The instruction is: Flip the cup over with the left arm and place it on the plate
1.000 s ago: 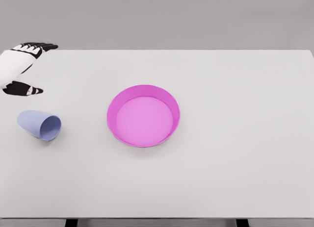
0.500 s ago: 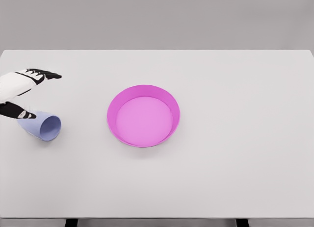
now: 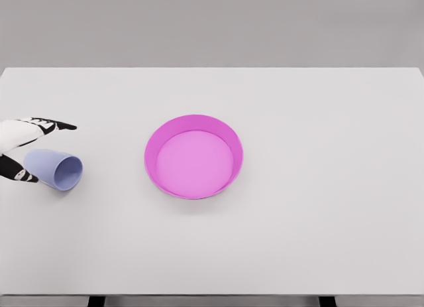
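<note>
The left hand [image 3: 18, 148] is open, fingers above and thumb below the base of the cup [image 3: 53, 169], holding nothing. The cup lies on its side, well left of the plate [image 3: 193, 156]. A careless closing could roll it away.
</note>
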Available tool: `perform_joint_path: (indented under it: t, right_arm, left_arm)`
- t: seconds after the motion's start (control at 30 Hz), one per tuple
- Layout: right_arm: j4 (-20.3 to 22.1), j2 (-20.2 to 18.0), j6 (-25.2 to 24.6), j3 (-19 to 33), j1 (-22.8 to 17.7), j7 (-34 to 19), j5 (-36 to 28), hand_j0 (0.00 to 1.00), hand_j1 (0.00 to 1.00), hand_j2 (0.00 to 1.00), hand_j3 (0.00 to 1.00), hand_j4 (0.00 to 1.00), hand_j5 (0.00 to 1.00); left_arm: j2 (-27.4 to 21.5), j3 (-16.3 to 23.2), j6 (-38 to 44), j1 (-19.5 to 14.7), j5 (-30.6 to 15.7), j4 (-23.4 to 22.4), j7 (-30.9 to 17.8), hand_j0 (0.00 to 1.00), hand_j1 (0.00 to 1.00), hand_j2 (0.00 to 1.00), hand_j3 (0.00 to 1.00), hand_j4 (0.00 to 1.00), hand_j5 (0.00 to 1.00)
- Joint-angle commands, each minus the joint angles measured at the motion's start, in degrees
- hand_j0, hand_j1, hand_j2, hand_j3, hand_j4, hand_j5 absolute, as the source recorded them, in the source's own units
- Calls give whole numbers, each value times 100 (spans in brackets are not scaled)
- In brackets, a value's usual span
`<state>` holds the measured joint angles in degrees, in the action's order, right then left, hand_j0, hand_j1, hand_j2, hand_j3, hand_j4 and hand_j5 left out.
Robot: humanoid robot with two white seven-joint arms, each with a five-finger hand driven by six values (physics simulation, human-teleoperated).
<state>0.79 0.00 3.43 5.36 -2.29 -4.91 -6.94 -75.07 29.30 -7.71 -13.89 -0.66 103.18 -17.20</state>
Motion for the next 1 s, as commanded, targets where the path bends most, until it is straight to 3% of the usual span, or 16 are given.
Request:
perform_joint_path:
  t: [0.0, 0.13, 0.97]
  right_arm:
    - [0, 0, 0, 0, 0, -1, 0, 100, 100, 100, 100, 100, 100]
    - [0, 0, 0, 0, 0, -1, 0, 100, 100, 100, 100, 100, 100]
    - [0, 0, 0, 0, 0, -1, 0, 100, 100, 100, 100, 100, 100]
  left_arm:
    - [28, -3, 138, 18, -4, 0, 6, 100, 100, 100, 100, 100, 100]
    - [274, 5, 270, 114, 58, -35, 6, 100, 100, 100, 100, 100, 100]
    - [652, -3, 665, 290, 462, -149, 50, 100, 100, 100, 100, 100, 100]
